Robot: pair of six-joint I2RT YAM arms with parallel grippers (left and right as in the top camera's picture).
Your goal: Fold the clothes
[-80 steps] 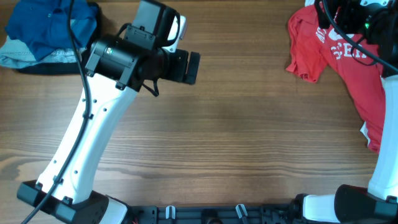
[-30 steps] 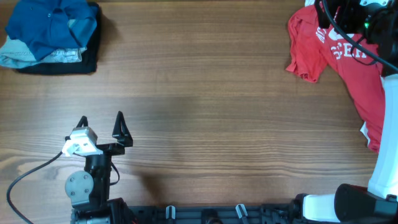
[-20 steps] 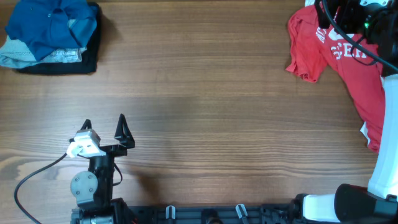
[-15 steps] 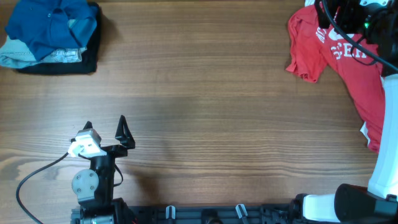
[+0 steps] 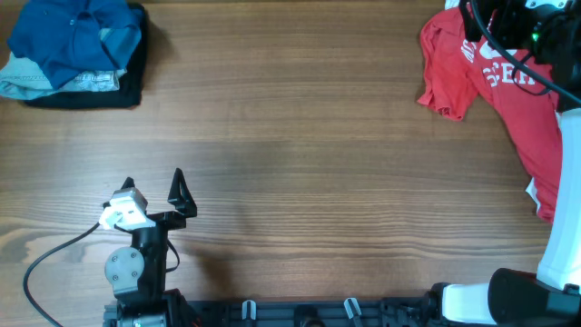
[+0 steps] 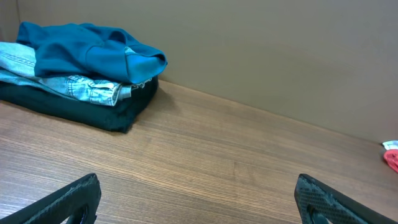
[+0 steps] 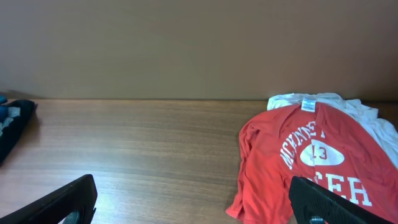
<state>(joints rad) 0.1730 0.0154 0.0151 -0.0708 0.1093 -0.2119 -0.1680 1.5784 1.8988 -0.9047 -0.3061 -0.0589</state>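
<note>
The dark blue shirt point(image 5: 73, 36) lies crumpled on top of a pile at the far left corner; it also shows in the left wrist view point(image 6: 93, 50). The red T-shirt point(image 5: 508, 91) with white lettering and "13" lies spread at the far right, seen close in the right wrist view point(image 7: 311, 155). My left gripper point(image 5: 152, 182) is open and empty near the front left, far from the pile; its fingers frame bare wood point(image 6: 196, 193). My right gripper point(image 7: 196, 196) is open and empty above the table beside the red T-shirt's left edge.
Under the blue shirt lie folded pale jeans point(image 6: 81, 87) and a folded black garment point(image 6: 93, 109). A white garment point(image 7: 348, 106) lies under the red T-shirt's far end. The right arm point(image 5: 558, 182) runs along the right edge. A brown wall backs the table.
My left arm has pulled back from over the table's far middle to the front left, gripper open. Over the last second it barely moved. The right arm and the clothes are unchanged.
</note>
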